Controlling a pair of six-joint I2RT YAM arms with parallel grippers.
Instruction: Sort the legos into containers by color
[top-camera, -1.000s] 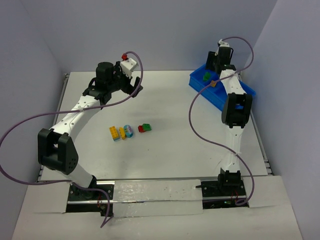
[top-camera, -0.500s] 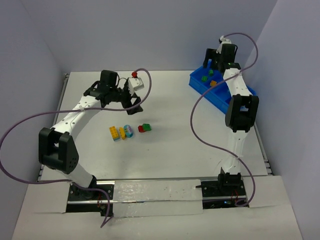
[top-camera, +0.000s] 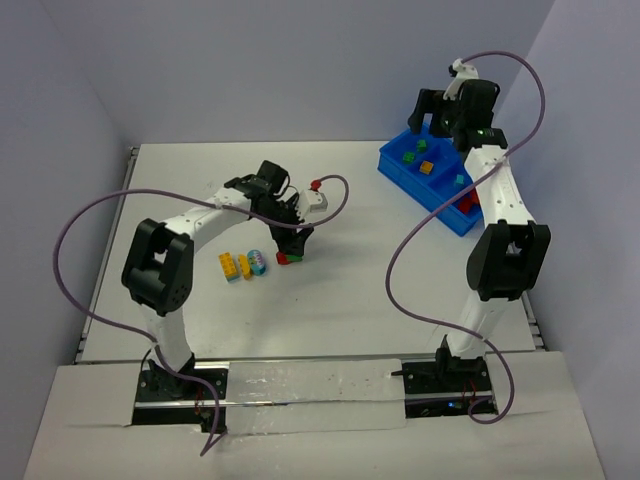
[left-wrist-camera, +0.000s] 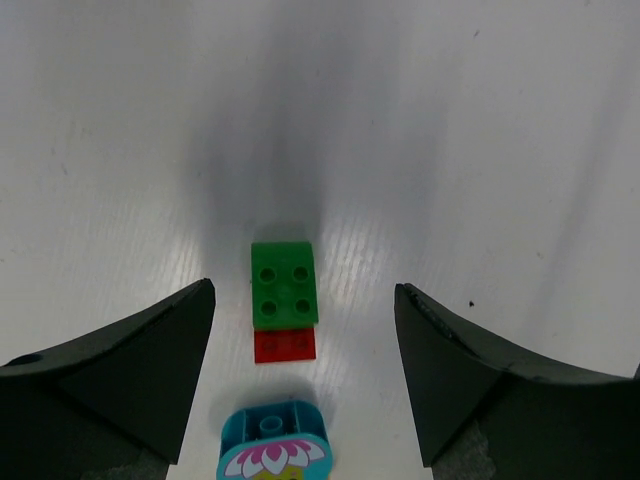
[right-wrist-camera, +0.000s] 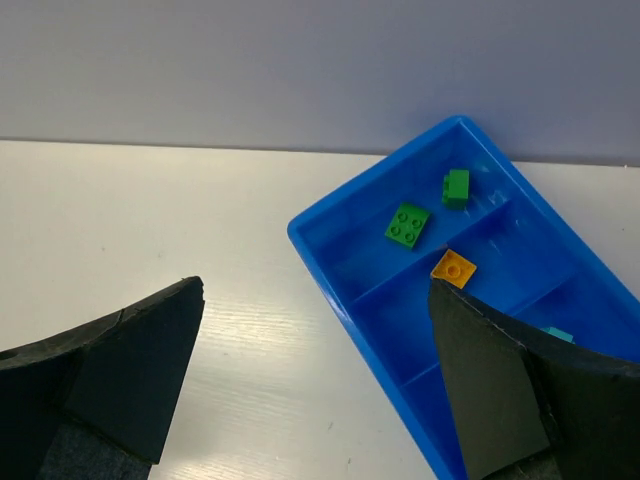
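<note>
At the centre of the overhead view, the left tool (top-camera: 292, 235) hangs right over a green brick (left-wrist-camera: 285, 285) sitting on a red brick (left-wrist-camera: 285, 346). The green is offset, so a strip of red shows toward the bottom of the wrist picture. The tool's jaws stand wide, one finger (left-wrist-camera: 130, 370) at lower left and the other at lower right. There is bare counter (top-camera: 360, 290) between each finger and the pair, and the tool has hold of nothing.

I'd say the step in hand is picking up this pair. To do it well, the tool should come straight down with the green brick centred between the fingers. As it looks now, the pair sits a little left of the middle, so a small correction would let both pads meet it together. A teal piece (left-wrist-camera: 272, 452) with a flower print lies just beside the red brick at the bottom edge, so closing low could nudge it. The yellow and orange pair (top-camera: 235, 266) is a little further left.

Since the stack is two colours, it will probably need pulling apart before either half is dropped.

The blue bin (right-wrist-camera: 375, 172) sits in the upper right of the overhead view. It holds two green bricks (right-wrist-camera: 408, 224) in one compartment and an orange brick (right-wrist-camera: 453, 268) in the next. The right tool (top-camera: 440, 115) hovers above it, jaws fully apart and carrying nothing.
</note>
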